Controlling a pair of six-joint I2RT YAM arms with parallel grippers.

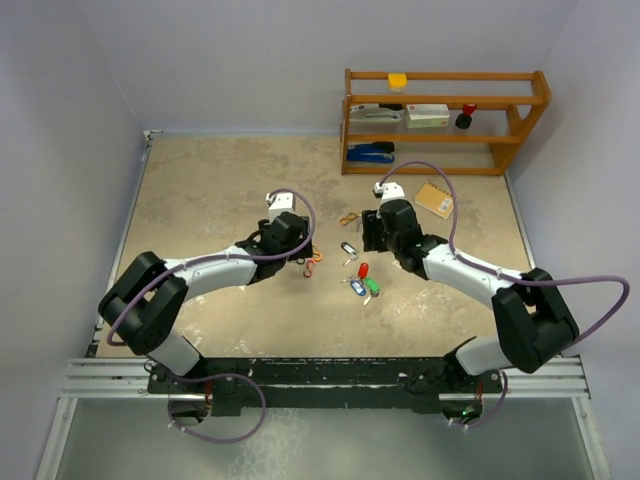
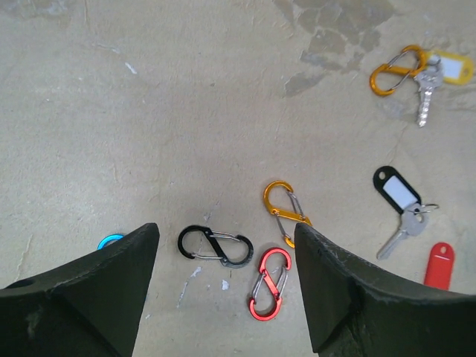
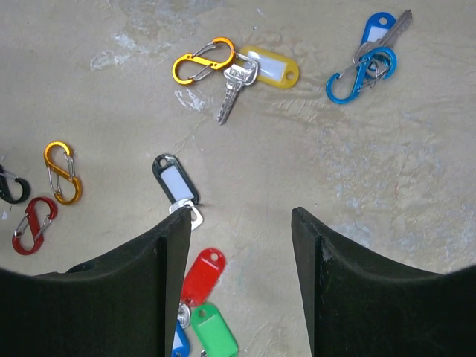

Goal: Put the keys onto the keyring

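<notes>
My left gripper [image 2: 223, 230] is open and empty, low over three loose S-shaped clips: black [image 2: 216, 247], red [image 2: 269, 284] and orange [image 2: 285, 210]. A blue clip [image 2: 110, 241] peeks from behind its left finger. My right gripper [image 3: 239, 216] is open and empty above bare table. Beside its left finger lie the black-and-white tagged key [image 3: 172, 180], the red tagged key [image 3: 202, 277], the green tag [image 3: 214, 327] and a blue tag [image 3: 178, 342], partly hidden. Farther off, a yellow-tagged key [image 3: 268, 65] hangs on an orange clip [image 3: 203, 61], and a blue-tagged key [image 3: 378, 30] lies with a blue clip [image 3: 361, 71].
A wooden shelf [image 1: 445, 120] with a stapler and small boxes stands at the back right. A tan notebook [image 1: 434, 199] lies in front of it. Walls close the table on the left, back and right. Both grippers [image 1: 305, 255] [image 1: 368, 232] sit near mid-table.
</notes>
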